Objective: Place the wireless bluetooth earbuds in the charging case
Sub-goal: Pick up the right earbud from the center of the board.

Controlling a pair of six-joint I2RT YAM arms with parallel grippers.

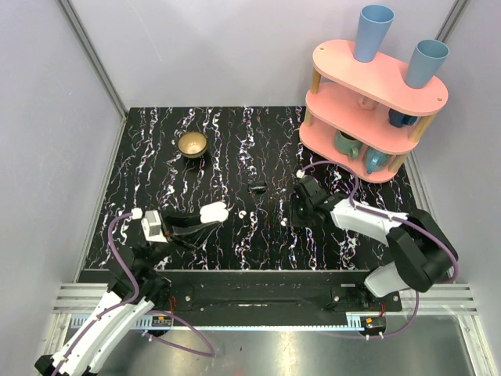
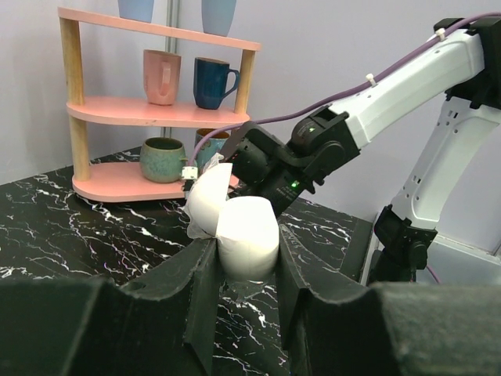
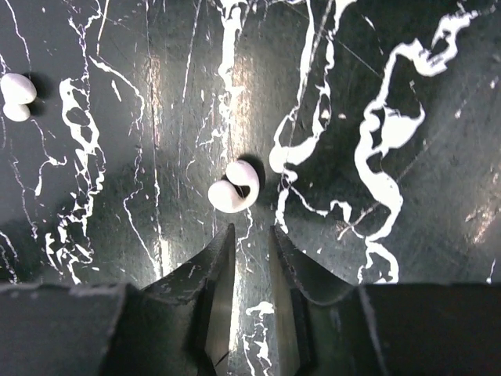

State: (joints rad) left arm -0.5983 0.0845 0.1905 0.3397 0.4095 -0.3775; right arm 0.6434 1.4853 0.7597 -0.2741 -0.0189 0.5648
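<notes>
Within left tool [image 2: 245, 244], charging case [image 2: 244, 223]

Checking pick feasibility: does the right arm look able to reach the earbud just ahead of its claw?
Probably yes: the earbud lies exposed on the table just beyond the right claw, nothing between them, though the narrowly parted jaws may need to widen.

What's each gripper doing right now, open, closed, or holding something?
Left gripper: closed on the charging case.
Right gripper: slightly open, empty, just short of an earbud.
</notes>
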